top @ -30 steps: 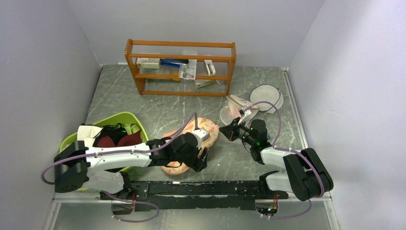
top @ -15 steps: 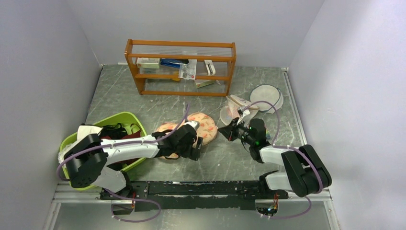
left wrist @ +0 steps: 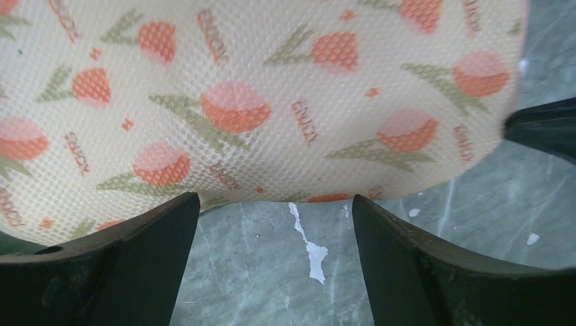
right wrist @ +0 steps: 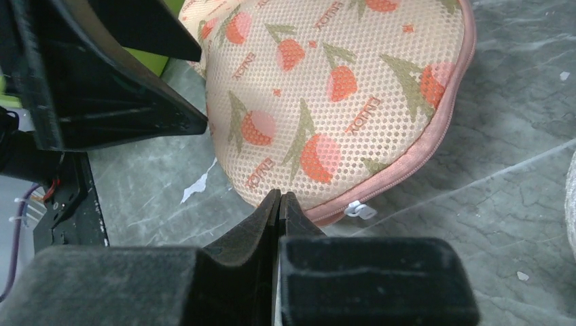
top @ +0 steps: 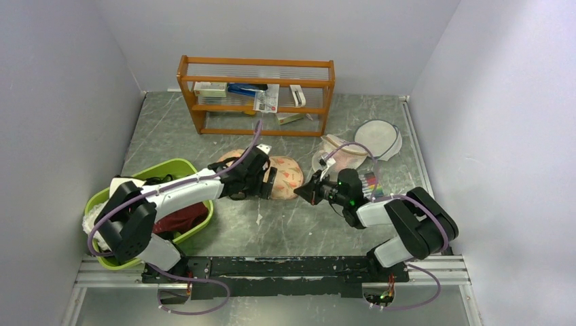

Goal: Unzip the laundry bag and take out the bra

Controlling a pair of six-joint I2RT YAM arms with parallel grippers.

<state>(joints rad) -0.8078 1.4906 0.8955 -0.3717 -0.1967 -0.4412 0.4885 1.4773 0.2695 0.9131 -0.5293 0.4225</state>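
Just beside my shut right pincer (right wrist: 280,195) sits the zip pull (right wrist: 360,210), bag (right wrist: 326,88) not yet unzipped, left pincer (left wrist: 275,204) wide at its edge.

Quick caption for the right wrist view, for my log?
Shut right gripper at the edge of the laundry bag, white zipper pull just beside it.

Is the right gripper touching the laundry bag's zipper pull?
Apart. In the right wrist view the shut right gripper sits left of the white zipper pull, with the laundry bag's pink trim showing between them.
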